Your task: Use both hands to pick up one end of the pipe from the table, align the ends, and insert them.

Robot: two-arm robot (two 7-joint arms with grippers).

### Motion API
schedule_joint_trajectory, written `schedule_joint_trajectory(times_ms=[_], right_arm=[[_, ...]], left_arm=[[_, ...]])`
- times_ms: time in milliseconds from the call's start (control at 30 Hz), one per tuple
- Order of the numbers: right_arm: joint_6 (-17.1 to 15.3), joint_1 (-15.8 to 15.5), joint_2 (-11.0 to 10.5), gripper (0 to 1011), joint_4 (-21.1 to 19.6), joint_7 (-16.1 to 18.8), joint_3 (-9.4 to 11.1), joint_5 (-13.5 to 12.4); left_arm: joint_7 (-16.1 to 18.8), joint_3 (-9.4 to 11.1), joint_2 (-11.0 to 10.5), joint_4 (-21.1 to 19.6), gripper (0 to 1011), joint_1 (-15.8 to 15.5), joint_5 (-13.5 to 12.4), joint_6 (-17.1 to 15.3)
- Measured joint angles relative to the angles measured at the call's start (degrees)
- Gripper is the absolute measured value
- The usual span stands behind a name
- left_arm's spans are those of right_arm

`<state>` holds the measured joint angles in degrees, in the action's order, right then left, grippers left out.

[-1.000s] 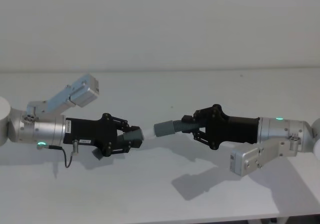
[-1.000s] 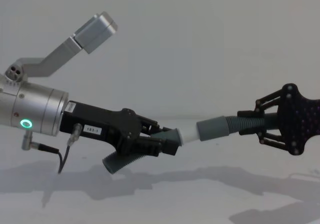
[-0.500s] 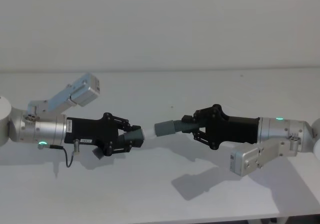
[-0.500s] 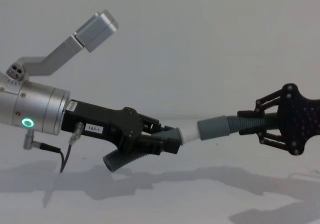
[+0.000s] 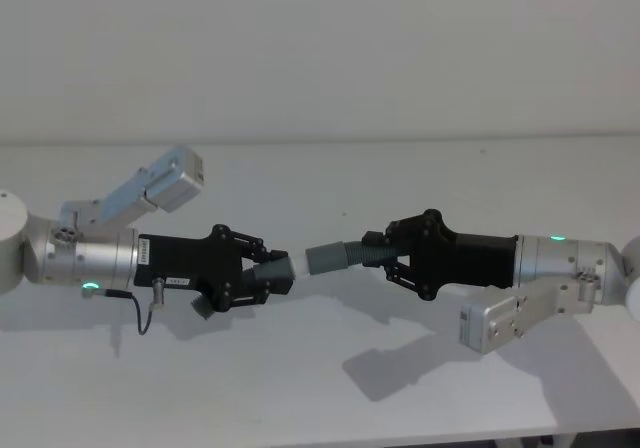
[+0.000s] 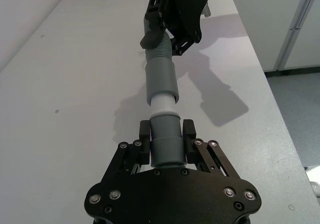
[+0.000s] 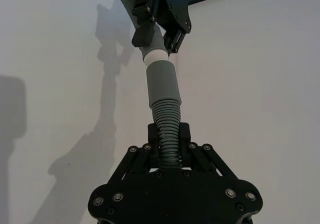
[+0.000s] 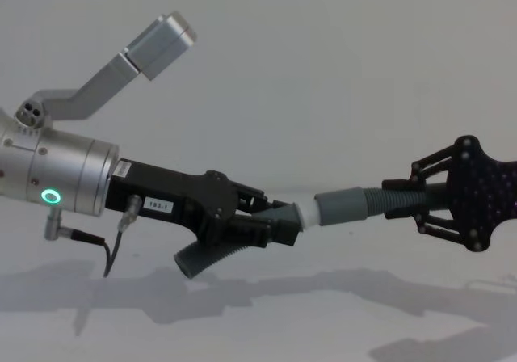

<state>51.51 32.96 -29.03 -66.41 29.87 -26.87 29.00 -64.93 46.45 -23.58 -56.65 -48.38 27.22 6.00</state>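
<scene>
You are looking at a bare test bench in a lab or office room: a plain off-white table set against a blank pale wall. The left wrist view shows you grey flooring and white cabinet panels beside the table.

The plain, matt, off-white table stretches from left to right and back to the far wall, its surface carrying a few small dark specks and soft shadows towards the near right.
</scene>
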Motion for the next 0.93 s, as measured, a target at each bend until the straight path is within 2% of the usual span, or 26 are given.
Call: schedule_joint_trajectory(times_ms=[933], right_arm=[[0.0,0.0,-0.1,203,0.0,0.0,0.1,0.0]], left_arm=[[-0.4,0.4,0.2,0.2,354,-0.2,0.5,-0.3]])
